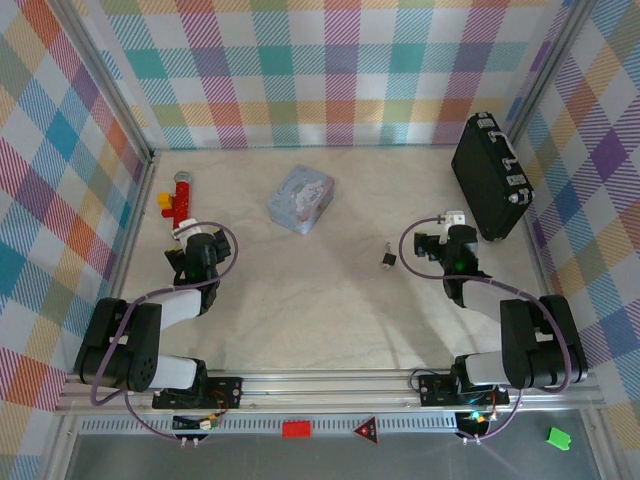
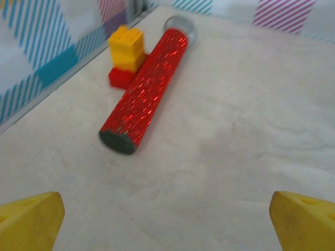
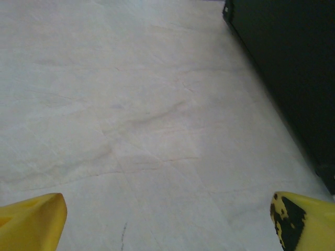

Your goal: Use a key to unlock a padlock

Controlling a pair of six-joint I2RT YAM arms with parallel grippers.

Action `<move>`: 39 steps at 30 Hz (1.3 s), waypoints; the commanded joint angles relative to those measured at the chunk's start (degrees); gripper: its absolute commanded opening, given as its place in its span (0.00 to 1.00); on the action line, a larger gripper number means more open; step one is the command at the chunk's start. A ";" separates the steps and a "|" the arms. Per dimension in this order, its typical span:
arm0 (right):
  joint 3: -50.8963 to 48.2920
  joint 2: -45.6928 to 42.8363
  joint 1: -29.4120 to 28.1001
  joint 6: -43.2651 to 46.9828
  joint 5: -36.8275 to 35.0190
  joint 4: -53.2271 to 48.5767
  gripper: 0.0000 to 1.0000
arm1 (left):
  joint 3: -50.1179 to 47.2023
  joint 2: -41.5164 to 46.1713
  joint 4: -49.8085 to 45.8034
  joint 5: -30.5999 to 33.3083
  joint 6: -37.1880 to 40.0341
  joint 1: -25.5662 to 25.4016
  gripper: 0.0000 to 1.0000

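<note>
Pouch (image 1: 300, 198), black case (image 1: 490, 178) shut, contents unseen; padlock (image 1: 388, 258) on table (image 1: 300, 310); left gripper (image 2: 167, 222), right gripper (image 3: 167, 222) wide, empty.

Red tube (image 2: 146, 94), blocks (image 2: 125, 57) — blue pouch — black case (image 1: 490, 178).

I see a glittery red tube (image 2: 146, 91) and yellow-on-red bricks (image 2: 125, 57) ahead of my left gripper's (image 2: 167, 222) yellow fingertips (image 2: 31, 222).

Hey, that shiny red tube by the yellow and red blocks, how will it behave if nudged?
The red tube looks round and lies on its side, so a sideways nudge would probably roll it across the smooth table. The yellow block beside it would likely stop it on that side. Its glossy foil skin may be slippery to pinch.
</note>
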State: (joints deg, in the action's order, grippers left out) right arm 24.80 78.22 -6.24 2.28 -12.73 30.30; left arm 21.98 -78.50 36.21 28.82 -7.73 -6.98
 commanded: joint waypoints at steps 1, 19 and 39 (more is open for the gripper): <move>-1.07 0.37 0.86 1.33 5.02 7.83 0.99 | -3.67 -2.04 13.28 -5.34 5.27 0.30 1.00; -1.13 9.71 5.41 -3.12 11.71 16.99 0.99 | 1.15 -12.03 14.05 -16.42 9.47 0.78 1.00; -1.24 9.69 5.52 -3.29 11.08 17.11 0.99 | 1.34 -12.01 13.69 -17.22 8.79 1.53 1.00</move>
State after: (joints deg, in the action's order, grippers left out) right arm 22.65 87.96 -1.06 -0.40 -1.67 46.28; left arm 22.04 -90.48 49.65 12.45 1.13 -6.07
